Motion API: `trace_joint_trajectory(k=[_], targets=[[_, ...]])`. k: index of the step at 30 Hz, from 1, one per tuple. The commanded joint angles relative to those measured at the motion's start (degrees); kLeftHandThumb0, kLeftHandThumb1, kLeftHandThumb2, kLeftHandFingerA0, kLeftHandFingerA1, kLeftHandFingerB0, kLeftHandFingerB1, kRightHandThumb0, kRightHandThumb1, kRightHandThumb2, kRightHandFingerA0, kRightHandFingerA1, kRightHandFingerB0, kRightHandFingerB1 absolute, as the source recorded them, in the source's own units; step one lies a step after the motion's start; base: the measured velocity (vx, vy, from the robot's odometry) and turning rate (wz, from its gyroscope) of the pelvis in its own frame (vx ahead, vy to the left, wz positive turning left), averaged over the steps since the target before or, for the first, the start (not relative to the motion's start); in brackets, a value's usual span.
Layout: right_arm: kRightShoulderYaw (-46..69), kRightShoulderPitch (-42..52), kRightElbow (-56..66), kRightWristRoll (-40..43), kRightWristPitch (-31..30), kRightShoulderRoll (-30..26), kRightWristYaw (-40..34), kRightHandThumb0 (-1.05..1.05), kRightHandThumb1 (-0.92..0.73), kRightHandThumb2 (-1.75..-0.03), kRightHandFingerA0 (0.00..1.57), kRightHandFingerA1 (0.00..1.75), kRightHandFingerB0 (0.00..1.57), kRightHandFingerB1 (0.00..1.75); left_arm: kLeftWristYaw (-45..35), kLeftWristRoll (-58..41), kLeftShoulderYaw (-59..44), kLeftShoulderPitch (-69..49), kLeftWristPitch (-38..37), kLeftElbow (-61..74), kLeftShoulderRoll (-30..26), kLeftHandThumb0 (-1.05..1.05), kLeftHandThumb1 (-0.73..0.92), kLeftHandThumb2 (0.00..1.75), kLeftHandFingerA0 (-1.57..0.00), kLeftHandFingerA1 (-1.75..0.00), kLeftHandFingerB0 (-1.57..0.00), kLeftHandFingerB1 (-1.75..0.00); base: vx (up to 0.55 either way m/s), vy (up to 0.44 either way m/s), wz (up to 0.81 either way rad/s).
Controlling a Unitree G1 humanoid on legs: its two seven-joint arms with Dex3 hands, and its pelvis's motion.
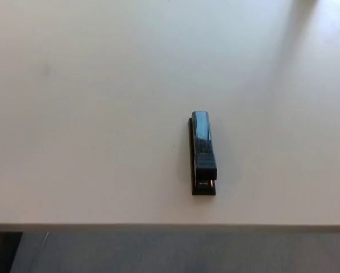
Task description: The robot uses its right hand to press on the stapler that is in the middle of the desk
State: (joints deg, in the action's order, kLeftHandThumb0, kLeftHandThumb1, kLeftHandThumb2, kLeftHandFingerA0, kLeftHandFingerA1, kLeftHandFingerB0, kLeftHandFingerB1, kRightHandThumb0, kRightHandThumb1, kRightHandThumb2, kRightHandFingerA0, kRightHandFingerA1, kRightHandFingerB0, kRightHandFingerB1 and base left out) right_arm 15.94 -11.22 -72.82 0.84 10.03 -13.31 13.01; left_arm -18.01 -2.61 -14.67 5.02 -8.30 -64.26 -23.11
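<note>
You'll find the stapler [203, 152] lying lengthwise mid-desk [85, 125], neither hand in view so their state's unknown; it looks rigid, glossy, probably slippery, so press squarely down on the top arm's near end.

Head view, looking down. No part of the robot's body shows at this moment — neither arm, neither wrist, neither robot hand reaches into the picture. The left edge, where the left arm comes in, shows no forearm and no black fingers; the right edge, where the right arm comes in, likewise shows none. Pose and finger state of both the left and the right robot hand therefore cannot be read here — they lie outside the camera's field. No person's hand or sleeve shows either.
</note>
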Motion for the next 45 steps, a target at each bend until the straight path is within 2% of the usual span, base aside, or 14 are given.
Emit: trace_joint_trajectory(k=[1,2,3,4,6,7,9,10,11,18,29,34,35,45], targets=[[2.87,-0.95,-1.00,1.70,-0.17,-1.61,-14.34,-0.35,-0.88,-0.66,1.08,1.13,0.30,0.36,-2.19,-1.38,-0.61,0.18,-2.50,-1.31,-1.04,-0.47,0.92,0.96,-0.02,-0.22,-0.02,-0.22,0.00,0.000,0.00],[5.46,-0.96,-0.92,4.19,-0.22,-2.33,-14.06,-0.30,-0.90,-0.66,0.99,1.14,0.27,0.37,-2.02,-1.37,-0.63,0.36,-2.12,-1.51,-1.08,-0.47,0.92,0.96,-0.02,-0.21,-0.02,-0.22,0.00,0.000,0.00],[6.82,-0.90,-0.88,5.44,-0.59,-3.06,-13.01,-0.16,-0.65,-1.05,0.95,1.06,0.15,0.50,-2.34,-1.50,-0.74,0.37,-2.48,-1.69,-1.08,-0.41,0.92,0.96,0.00,-0.22,0.00,-0.23,0.00,0.000,0.00],[7.55,-0.74,-0.76,5.84,-0.89,-3.69,-12.49,0.06,-0.59,-0.61,0.88,1.12,0.27,0.37,-2.49,-1.43,-0.67,0.29,-2.91,-1.69,-1.10,-0.41,0.92,0.94,0.00,-0.20,0.00,-0.20,0.00,0.000,0.00],[9.06,-0.44,-0.54,6.15,-1.50,-4.70,-12.58,0.10,-0.58,-0.59,0.83,1.25,0.31,0.37,-2.53,-1.40,-0.60,0.30,-3.17,-1.80,-1.14,-0.37,0.92,0.94,0.00,-0.21,0.00,-0.20,0.00,0.000,0.00],[10.20,-0.07,-0.53,6.76,-2.23,-5.63,-12.40,0.16,-0.59,-0.68,0.85,0.77,0.36,0.38,-2.66,-1.81,-0.92,0.40,-2.60,-1.81,-1.07,-0.40,0.92,0.97,0.00,-0.22,0.00,-0.21,0.00,0.000,0.00],[13.17,1.38,-0.43,8.87,-2.46,-6.61,-10.97,0.14,-0.63,-0.81,0.94,1.24,0.53,0.46,-2.83,-2.03,-1.09,0.65,-2.09,-1.75,-1.23,-0.45,0.92,0.93,-0.02,-0.22,-0.02,-0.21,0.00,0.000,0.00],[15.56,2.54,-0.54,10.64,-2.76,-7.11,-10.22,0.12,-0.62,-0.82,0.49,0.63,0.57,0.46,-2.80,-2.07,-1.11,0.66,-1.96,-1.65,-1.24,-0.43,0.92,0.95,-0.01,-0.22,-0.01,-0.22,0.00,0.000,0.00],[17.54,3.44,-0.75,11.69,-2.63,-7.22,-12.43,0.11,-0.63,-0.59,0.91,0.63,0.68,0.46,-2.71,-2.12,-1.16,0.62,-2.09,-1.58,-1.22,-0.48,0.92,0.93,-0.02,-0.21,-0.03,-0.22,0.00,0.000,0.00],[31.66,9.66,-1.35,19.98,1.24,-7.85,-17.91,-0.09,-0.63,-0.61,1.16,0.86,0.83,0.51,-2.29,-1.82,-0.92,0.13,-2.85,-1.64,-1.18,-0.44,0.92,1.00,-0.01,-0.22,-0.01,-0.23,0.00,0.000,0.00],[49.06,9.52,5.38,28.36,8.61,-19.56,-27.38,-0.09,-0.74,-0.62,1.11,0.83,0.87,0.76,-2.98,-1.66,-0.77,0.25,-2.78,-1.31,-2.08,-0.46,0.92,0.95,-0.02,-0.23,-0.02,-0.22,0.00,0.000,0.00],[52.11,5.58,16.80,27.15,8.15,-25.44,-30.66,-0.13,-0.79,-0.63,1.19,1.05,0.76,0.73,-3.20,-1.54,-0.71,0.32,-3.09,-1.77,-2.29,-0.45,0.92,0.96,-0.02,-0.22,-0.02,-0.21,0.00,0.000,0.00],[52.36,3.98,23.88,27.04,6.98,-26.48,-30.72,-0.12,-0.76,-0.62,1.19,1.08,0.76,0.97,-2.84,-1.25,-0.47,0.37,-2.92,-1.83,-2.26,-0.46,0.92,0.95,-0.02,-0.23,-0.02,-0.22,0.00,0.000,0.00],[42.97,-8.69,55.15,25.77,-10.18,-33.91,-33.03,-0.08,-0.78,-0.63,1.17,1.18,0.83,0.90,-3.18,-1.43,-0.46,-0.26,-3.23,-1.57,-2.06,-0.47,0.92,0.94,-0.03,-0.23,-0.03,-0.24,0.00,0.000,0.00]])
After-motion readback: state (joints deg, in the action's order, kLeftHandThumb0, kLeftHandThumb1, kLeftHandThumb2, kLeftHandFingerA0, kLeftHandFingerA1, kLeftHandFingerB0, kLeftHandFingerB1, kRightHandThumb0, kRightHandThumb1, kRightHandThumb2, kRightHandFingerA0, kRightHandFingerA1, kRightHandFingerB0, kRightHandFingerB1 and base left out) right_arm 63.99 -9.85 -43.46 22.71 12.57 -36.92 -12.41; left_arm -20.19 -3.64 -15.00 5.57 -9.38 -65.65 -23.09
